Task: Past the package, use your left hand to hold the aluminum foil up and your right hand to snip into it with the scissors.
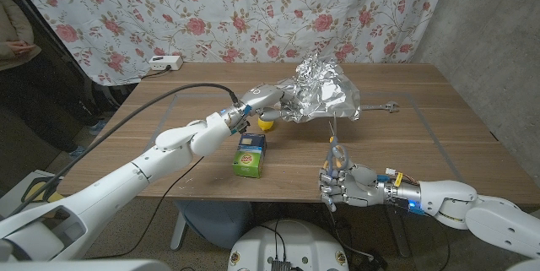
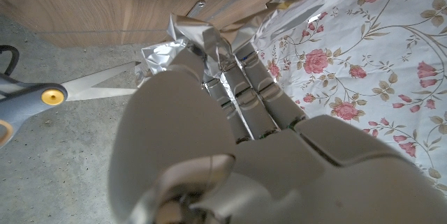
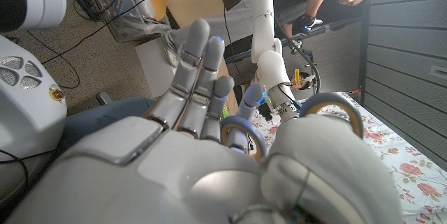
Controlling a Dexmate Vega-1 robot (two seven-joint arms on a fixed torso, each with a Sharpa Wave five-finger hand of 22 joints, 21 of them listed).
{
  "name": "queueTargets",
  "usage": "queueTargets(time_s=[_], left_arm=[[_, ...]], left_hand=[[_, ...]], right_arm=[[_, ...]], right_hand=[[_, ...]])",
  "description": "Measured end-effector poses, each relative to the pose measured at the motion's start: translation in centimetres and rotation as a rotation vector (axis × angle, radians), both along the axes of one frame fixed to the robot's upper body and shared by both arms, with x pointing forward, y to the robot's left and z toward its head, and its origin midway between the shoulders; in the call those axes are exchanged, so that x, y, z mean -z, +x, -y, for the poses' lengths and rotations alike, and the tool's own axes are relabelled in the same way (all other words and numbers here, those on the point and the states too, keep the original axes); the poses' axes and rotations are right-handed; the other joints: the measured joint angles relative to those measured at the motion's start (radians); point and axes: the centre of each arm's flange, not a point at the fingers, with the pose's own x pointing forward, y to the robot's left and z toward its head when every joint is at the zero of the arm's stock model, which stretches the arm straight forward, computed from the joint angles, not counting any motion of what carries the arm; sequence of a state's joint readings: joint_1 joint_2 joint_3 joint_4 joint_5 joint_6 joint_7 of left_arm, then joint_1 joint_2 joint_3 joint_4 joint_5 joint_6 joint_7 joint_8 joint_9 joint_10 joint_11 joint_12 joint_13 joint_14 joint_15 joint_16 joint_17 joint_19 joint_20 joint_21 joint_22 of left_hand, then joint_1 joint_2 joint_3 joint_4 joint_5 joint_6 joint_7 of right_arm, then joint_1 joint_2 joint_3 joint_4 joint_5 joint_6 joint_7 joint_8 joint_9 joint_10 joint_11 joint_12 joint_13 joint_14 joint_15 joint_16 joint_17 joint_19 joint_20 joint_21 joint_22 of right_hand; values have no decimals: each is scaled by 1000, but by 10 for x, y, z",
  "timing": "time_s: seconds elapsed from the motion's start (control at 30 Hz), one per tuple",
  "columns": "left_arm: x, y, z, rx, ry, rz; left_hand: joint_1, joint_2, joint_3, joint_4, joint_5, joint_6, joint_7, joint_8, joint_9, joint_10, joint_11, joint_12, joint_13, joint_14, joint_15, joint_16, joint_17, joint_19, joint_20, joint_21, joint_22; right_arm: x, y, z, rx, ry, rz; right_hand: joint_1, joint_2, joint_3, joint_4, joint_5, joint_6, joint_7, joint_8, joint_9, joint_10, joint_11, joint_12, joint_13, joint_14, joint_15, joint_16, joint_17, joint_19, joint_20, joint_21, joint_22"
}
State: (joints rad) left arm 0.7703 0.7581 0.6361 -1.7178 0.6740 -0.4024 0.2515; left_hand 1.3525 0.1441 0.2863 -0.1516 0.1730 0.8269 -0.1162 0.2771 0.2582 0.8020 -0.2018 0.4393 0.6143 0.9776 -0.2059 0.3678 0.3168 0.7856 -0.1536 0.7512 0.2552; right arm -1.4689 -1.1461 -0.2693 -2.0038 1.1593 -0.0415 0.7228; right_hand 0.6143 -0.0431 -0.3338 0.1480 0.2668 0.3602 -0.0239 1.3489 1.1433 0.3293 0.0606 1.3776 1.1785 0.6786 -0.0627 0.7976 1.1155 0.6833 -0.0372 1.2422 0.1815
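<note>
Floral cloth hangs behind your wooden desk [image 1: 439, 136]. Your left hand [image 1: 263, 99] grips the crumpled foil [image 1: 325, 94] and holds it raised over the far middle of the desk, beyond the green package [image 1: 250, 154]. Your right hand [image 1: 346, 186] hovers at the near edge, its fingers [image 3: 198, 63] threaded through the scissors' [image 1: 337, 154] handles, blades pointing up toward the foil, not touching it.

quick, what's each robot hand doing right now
Left robot hand: holding the aluminum foil up off the table.
Right robot hand: holding the scissors, blades pointing up toward the foil.
</note>
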Motion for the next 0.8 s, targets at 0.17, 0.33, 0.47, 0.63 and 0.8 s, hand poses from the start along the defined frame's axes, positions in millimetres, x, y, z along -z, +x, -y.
queueTargets(time_s=[0.17, 0.33, 0.47, 0.63, 0.8], left_arm=[[1, 0, 0, 1, 3, 0], [2, 1, -1, 0, 6, -1], [3, 2, -1, -3, 10, -6], [4, 5, -1, -7, 18, -13], [5, 7, 0, -8, 26, -20]], left_hand=[[0, 0, 0, 0, 0, 0, 0, 0, 0, 0, 0, 0, 0, 0, 0, 0, 2, 0, 0, 8, 0], [-1, -1, -3, -3, 0, 0, 0, 0, 0, 0, 0, 0, 0, 0, 0, 0, 2, 0, 0, 8, -5], [-1, -1, -4, -4, 0, 0, 0, 0, 0, 0, 0, 0, 0, 0, 0, 0, 2, -4, -4, 16, -5], [-1, -1, -4, -4, 0, 0, 0, 0, 0, 6, -6, 0, 0, 0, 0, 0, 5, -4, -4, 16, -5], [-1, -1, -4, -4, 0, 0, 0, 0, 0, 6, -6, 0, 5, 0, 0, -1, 6, -11, -4, 23, -5]], right_arm=[[0, 2, 2, 3, -19, -1], [0, 4, 3, 1, -32, -4], [-1, 5, 3, -2, -36, 1], [-3, 5, 5, -5, -42, 10], [-7, 6, 7, -2, -52, 27]], right_hand=[[-19, -8, 0, 0, 0, -2, 2, -11, -5, -7, 6, -4, 3, -9, 1, -6, -5, 0, 0, -4, 0], [-19, -8, 0, 0, 4, -7, 7, -19, -5, -14, 11, -4, 5, -10, 1, -8, -5, -5, 5, -8, 0], [-22, -10, 0, 0, 7, -7, 7, -19, -5, -14, 11, -4, 5, -16, 6, -8, -5, -5, 5, -15, 0], [-36, -15, 0, 0, 11, -17, 17, -42, -13, -31, 27, -5, 13, -29, 12, -21, -13, -10, 10, -22, 0], [-42, -21, 0, 0, 15, -21, 21, -56, -22, -39, 35, -5, 13, -34, 17, -25, -18, -11, 11, -24, 0]])
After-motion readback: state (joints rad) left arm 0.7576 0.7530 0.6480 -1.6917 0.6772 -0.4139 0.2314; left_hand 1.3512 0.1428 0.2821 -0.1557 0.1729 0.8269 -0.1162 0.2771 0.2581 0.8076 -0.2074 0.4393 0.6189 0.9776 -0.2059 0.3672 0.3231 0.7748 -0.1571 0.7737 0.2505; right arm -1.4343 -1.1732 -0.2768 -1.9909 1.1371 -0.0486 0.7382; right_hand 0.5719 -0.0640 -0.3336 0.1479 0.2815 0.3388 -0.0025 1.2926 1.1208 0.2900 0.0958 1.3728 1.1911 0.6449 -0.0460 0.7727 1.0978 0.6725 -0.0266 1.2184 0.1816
